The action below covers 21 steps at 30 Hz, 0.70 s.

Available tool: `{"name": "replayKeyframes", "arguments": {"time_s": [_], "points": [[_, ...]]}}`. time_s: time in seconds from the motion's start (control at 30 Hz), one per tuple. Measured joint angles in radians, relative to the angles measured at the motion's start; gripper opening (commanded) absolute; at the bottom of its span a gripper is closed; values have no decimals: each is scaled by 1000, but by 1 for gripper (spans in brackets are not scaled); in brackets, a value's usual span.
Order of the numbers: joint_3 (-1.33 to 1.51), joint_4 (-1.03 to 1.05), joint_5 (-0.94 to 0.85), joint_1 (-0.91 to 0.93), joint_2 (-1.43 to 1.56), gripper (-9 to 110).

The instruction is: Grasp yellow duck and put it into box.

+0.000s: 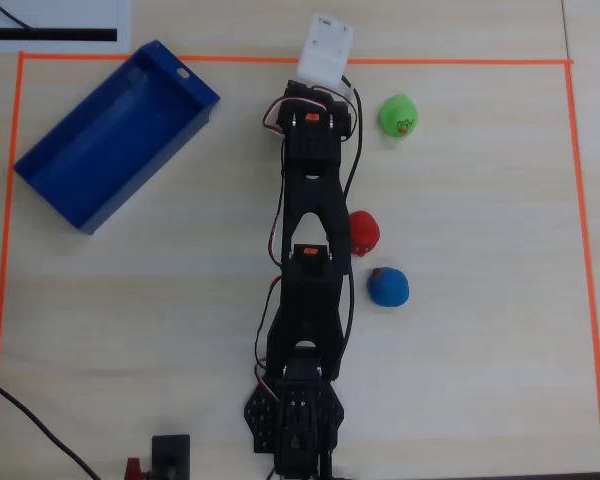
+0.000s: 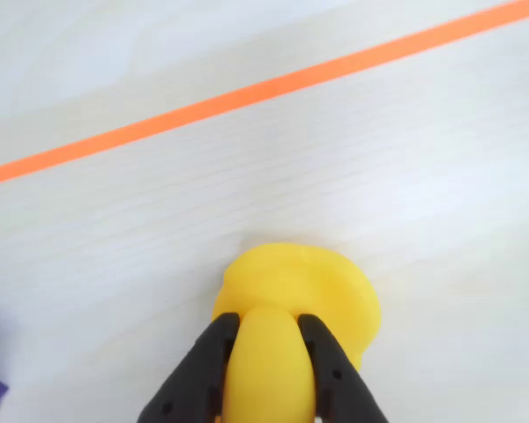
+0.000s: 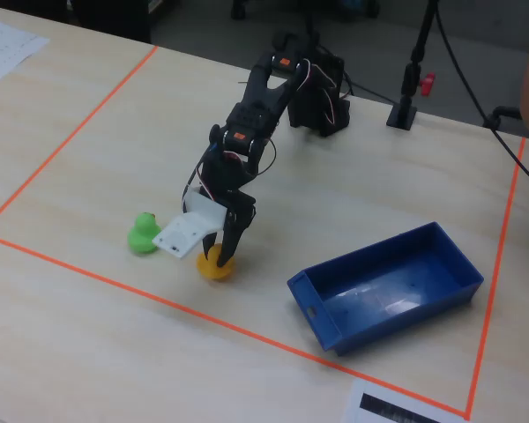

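The yellow duck (image 2: 291, 291) sits on the table between my black fingers (image 2: 203, 361). My gripper (image 2: 266, 322) is shut on its head end. In the fixed view the gripper (image 3: 222, 251) slants down on the duck (image 3: 213, 269), which rests on the table left of the blue box (image 3: 388, 286). In the overhead view the white wrist mount (image 1: 325, 50) hides the duck and the jaws. The box (image 1: 110, 130) lies open and empty at the top left, its holed short wall toward the arm.
A green duck (image 1: 399, 115) lies just right of the wrist mount and also shows in the fixed view (image 3: 142, 234). A red duck (image 1: 364, 232) and a blue toy (image 1: 388, 287) lie right of the arm. Orange tape (image 2: 247, 92) borders the work area just beyond the duck.
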Motion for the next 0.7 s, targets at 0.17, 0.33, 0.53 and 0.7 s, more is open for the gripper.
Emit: {"name": "replayKeyframes", "arguments": {"time_s": [0.17, 0.33, 0.53, 0.7], "points": [[6, 72, 34, 14, 140, 0], [163, 245, 14, -37, 407, 0], [350, 479, 26, -259, 638, 0], [212, 612, 140, -508, 624, 0]]}}
